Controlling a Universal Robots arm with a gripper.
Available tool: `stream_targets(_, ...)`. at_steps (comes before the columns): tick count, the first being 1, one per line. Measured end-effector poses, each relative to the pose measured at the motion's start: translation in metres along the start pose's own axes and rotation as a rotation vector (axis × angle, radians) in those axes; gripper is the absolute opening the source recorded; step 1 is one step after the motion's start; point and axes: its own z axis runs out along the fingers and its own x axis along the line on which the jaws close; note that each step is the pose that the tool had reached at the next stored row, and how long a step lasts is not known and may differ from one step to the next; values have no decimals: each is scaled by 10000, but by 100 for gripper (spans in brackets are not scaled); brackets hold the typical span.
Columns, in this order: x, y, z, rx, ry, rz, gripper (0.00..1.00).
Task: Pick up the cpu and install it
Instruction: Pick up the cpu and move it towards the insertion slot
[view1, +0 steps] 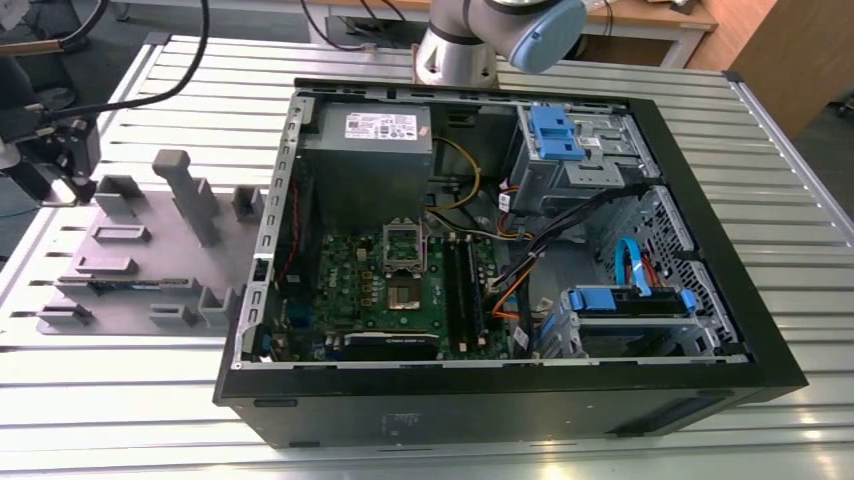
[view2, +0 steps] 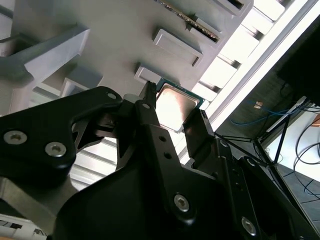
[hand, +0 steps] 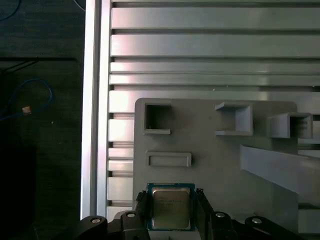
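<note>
Raised fixture blocks (hand: 234, 133) leave the room beside the cpu (hand: 170, 209) free.

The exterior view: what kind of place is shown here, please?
Probably a robotics laboratory or test workshop for computer assembly. A robot arm stands at a slatted metal table, which carries an open computer case and a grey fixture plate.

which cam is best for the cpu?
First wrist view: the small square silver-topped cpu sits face-on, green border visible. Second wrist view catches the cpu at a slant, partly covered. Exterior view: too small to tell.
</note>
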Motion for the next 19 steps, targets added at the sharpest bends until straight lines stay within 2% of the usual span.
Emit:
stream_targets(10, 4, 14, -205, 0, 0, 0, 47)
stream_targets(16, 6, 20, -290, 0, 1, 0, 47)
stream_targets(19, 6, 21, -300, -2, -4, -1, 47)
